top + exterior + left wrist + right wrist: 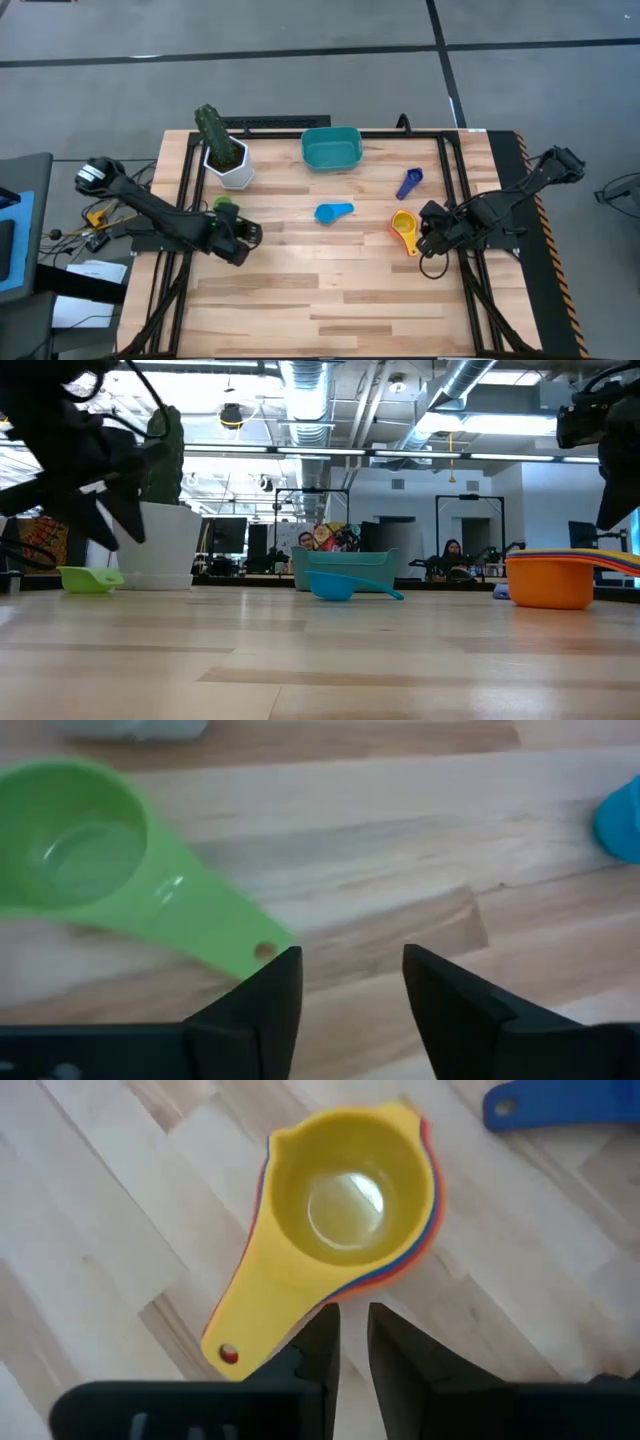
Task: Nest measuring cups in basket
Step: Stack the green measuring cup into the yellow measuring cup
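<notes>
Four cup lots we count from above: green cup beside the left gripper, light-blue cup mid-table, dark-blue cup, yellow stack by the right gripper; basket empty. Low view: orange cup sits under the yellow; all look light, rigid, slick plastic. Left wrist: jaws moderately parted, empty, near the green handle, which we judge the best hold. Right wrist: jaws narrowly parted, empty, beside the yellow handle.

A white pot holding a green plant stands on the wooden counter at about ten o'clock. Seated people show in the room behind.
</notes>
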